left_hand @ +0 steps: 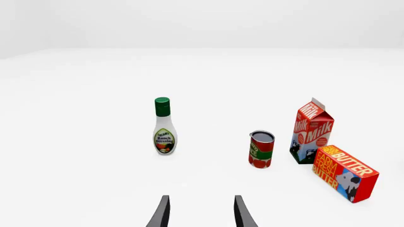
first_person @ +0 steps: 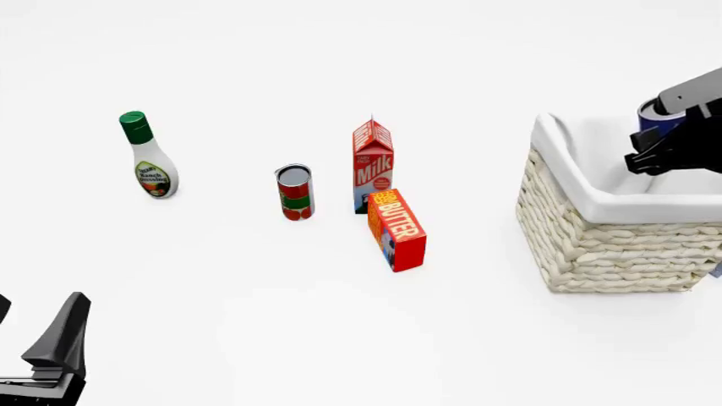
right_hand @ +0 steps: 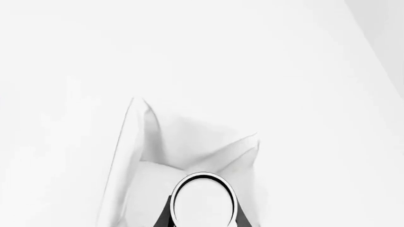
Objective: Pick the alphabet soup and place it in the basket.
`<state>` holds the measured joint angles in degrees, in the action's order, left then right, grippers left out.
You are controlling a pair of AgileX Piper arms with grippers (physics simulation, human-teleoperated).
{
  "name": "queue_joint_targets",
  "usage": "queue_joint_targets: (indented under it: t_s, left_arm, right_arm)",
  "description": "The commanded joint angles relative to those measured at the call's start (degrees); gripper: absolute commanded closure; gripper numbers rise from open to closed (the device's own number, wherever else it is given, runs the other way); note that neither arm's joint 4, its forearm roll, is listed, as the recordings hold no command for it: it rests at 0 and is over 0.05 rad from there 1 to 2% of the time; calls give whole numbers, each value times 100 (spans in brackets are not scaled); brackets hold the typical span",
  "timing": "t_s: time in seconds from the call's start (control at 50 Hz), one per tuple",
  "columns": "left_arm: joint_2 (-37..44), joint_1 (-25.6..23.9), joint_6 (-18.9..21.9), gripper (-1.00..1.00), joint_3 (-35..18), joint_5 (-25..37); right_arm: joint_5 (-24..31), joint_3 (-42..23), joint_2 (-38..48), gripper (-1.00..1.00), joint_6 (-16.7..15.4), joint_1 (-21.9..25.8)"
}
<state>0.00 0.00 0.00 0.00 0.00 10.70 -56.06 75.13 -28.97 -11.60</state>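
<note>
Simulated test setting: a featureless white tabletop (first_person: pixel 338 338) under blank white surroundings carries a woven basket and groceries, including a red milk carton (first_person: pixel 373 165) and a green-capped ranch dressing bottle (first_person: pixel 149 156).

"Milk" stands on the red carton (first_person: pixel 374 165), "BUTTER" on the red box (first_person: pixel 396 228), "Ranch Dressing" on the green-capped bottle (left_hand: pixel 164 127).

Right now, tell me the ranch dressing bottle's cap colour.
Green; the ranch dressing bottle's cap shows best in the left wrist view.
</note>
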Motion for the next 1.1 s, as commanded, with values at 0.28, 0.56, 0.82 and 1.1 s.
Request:
queue_joint_targets:
  t_s: [0.28, 0.56, 0.82, 1.1]
  left_arm:
    - [0, 0, 0, -100, 0, 0]
    - [0, 0, 0, -100, 0, 0]
    - [0, 0, 0, -100, 0, 0]
    - [0, 0, 0, -100, 0, 0]
  right_arm:
    - [-56, -98, 266, 100, -39, -39]
    - [-121, -84, 404, 100, -132, -25]
    - [-179, -99, 556, 100, -196, 11]
    - [-202, -85, 607, 100, -233, -5]
